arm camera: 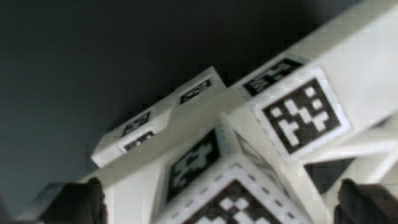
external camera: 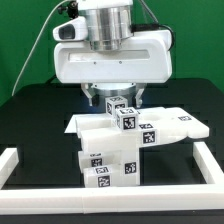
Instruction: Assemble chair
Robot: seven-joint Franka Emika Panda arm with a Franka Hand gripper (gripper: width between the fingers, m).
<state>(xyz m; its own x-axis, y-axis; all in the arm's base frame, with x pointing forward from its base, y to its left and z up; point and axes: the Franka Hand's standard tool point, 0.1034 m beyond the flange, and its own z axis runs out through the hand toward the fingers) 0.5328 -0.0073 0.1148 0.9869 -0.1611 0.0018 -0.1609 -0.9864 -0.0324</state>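
The chair's white tagged parts [external camera: 112, 150] stand joined in a cluster at the middle of the black table. A flat slab [external camera: 172, 126] reaches toward the exterior view's right, and blocky pieces [external camera: 104, 168] are stacked in front. My gripper [external camera: 117, 100] hangs straight down over the cluster, its jaws open on either side of a small tagged white piece [external camera: 124, 114] at the top. In the wrist view the dark fingers [arm camera: 75, 203] flank this tagged piece [arm camera: 267, 140], and the gripper [arm camera: 217, 206] does not hold it. The joint beneath it is hidden.
A white rail [external camera: 16, 166] edges the black table [external camera: 40, 115] on the left, right and front. The large white arm housing [external camera: 110, 60] blocks the view behind the chair. A green wall lies beyond.
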